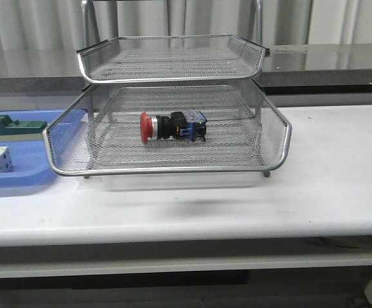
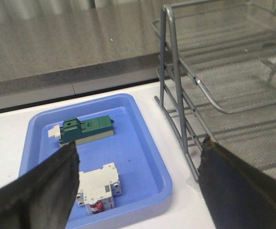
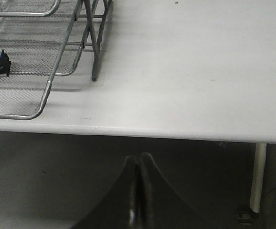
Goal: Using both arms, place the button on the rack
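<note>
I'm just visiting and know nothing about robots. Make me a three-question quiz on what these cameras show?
1. True or false: the button lies on its side in the rack.
2. What holds the green block? A) blue tray B) rack C) bare table
3. Which gripper is open, the left gripper or the right gripper?

Key: 1 true; 2 A; 3 left, the right's fingers meet.
</note>
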Robot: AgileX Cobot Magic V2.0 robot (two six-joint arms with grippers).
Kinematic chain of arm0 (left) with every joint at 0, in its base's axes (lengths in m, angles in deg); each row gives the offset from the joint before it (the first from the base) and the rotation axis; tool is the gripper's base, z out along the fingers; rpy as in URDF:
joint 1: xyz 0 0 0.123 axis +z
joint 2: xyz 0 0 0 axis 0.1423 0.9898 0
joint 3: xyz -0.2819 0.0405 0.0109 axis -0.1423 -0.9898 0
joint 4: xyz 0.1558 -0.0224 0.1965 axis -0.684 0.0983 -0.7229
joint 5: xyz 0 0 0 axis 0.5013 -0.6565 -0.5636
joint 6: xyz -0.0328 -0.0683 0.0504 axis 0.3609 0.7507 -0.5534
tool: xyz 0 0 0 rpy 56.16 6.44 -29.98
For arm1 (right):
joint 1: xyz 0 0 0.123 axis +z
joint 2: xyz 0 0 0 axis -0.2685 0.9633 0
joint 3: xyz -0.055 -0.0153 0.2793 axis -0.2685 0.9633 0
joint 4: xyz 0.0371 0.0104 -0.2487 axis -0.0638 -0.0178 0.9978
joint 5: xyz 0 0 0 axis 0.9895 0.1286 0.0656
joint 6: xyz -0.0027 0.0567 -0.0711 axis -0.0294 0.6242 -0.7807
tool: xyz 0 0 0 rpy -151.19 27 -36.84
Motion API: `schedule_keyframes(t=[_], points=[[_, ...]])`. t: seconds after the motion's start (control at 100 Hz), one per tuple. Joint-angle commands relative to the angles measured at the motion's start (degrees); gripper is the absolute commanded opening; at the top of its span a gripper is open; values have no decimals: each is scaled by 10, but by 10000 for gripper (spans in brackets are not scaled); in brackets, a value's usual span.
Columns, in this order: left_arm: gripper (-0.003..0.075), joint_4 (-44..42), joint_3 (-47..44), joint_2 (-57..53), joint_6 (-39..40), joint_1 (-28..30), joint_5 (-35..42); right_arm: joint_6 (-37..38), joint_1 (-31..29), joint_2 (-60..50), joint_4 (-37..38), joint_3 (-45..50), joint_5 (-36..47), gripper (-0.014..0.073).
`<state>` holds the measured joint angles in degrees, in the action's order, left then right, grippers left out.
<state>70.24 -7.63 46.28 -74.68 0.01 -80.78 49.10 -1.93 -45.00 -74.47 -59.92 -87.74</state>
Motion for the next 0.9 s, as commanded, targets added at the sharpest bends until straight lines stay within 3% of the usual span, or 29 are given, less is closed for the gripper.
schedule_keyframes(t=[0.0,0.35,0.75,0.89], points=[[512,28,-25,-40,8,1,94,0,1,3,12,-13,41,-69],[512,44,-150,-161,8,1,125,0,1,3,12,-13,41,-69],[510,44,-169,-189,8,1,125,0,1,3,12,-13,41,-69],[405,44,-169,-189,8,1,125,0,1,3,12,-13,41,-69]])
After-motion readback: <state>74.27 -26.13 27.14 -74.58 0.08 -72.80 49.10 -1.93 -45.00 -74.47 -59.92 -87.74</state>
